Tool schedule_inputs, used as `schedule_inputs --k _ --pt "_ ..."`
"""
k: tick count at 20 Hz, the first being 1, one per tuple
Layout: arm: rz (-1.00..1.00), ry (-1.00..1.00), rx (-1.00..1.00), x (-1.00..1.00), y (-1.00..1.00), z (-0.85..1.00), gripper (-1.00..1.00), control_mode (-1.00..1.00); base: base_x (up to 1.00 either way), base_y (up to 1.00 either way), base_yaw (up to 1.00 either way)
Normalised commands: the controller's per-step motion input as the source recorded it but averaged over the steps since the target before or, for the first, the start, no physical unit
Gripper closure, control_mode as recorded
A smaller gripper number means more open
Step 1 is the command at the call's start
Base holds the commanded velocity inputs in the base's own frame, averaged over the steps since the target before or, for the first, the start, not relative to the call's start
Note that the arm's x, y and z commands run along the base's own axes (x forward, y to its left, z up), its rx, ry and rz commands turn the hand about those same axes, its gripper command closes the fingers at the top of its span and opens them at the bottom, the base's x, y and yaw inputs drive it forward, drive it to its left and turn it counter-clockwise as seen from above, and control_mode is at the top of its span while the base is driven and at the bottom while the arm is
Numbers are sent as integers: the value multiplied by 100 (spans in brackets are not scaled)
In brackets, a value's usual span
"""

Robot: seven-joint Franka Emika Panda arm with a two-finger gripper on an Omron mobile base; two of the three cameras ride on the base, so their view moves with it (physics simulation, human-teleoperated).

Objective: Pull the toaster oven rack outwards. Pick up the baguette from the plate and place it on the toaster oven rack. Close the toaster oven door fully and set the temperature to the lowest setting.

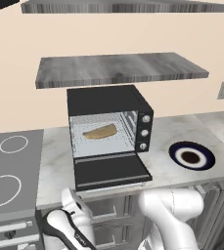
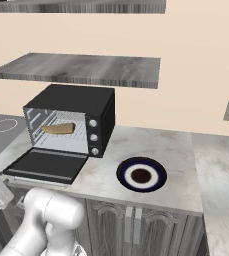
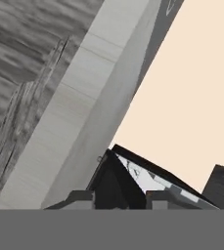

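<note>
Left base view, oven: black box, toaster oven door [image 1: 112, 171] dropped flat toward the counter [image 1: 174, 132] front edge, silver bar handle along its near edge.
Left base view, cavity: toaster oven rack [image 1: 103, 141] is a silver-grey wire grid; baguette [image 1: 100, 132] lies on it, tan, flattish, long axis running 9 to 3 o'clock.
Left base view, knobs: three silver round knobs in a column at 3 o'clock of the cavity; temperature [image 1: 145, 118] is topmost.
Left base view, free room: plate [image 1: 192, 157], round, blue rim, white ring, dark centre, sits at 3 o'clock of the door, well apart; bare marbled counter between them.
Left base view, overhead: grey streaked shelf [image 1: 118, 69] close above the oven top.
Left base view, stove: flat grey cooktop [image 1: 11, 171] with ring marks at 9 o'clock of the oven.
Right base view, layout: door lip reaches near the counter edge; plate at 4 o'clock of the oven, open counter beyond it toward 3 o'clock.
Hand view, gripper [image 3: 118, 197]: two dark tips near the lower edge, a gap between them, nothing visibly held; cannot tell whether parted or clamping.
Hand view, surroundings: pale shelf edge runs diagonally; wood-grain shelf underside [image 3: 20, 68] at 10 o'clock; the black oven's open front lies past the tips.
</note>
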Motion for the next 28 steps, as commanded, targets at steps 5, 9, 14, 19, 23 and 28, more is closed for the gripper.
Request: schedule_inputs --k 5,9,14,19,23,28 --pt "-25 0 -68 -3 31 41 100 -100 0 0 0" --pt "-24 0 -70 -9 51 39 100 -100 0 0 0" --pt "-25 0 -67 0 45 58 100 -100 0 0 0" --pt "-29 0 -65 0 27 72 100 -100 0 0 0" --pt "-30 0 -64 2 24 76 100 -100 0 0 0" --pt "-30 0 -64 9 27 87 100 -100 0 0 0"
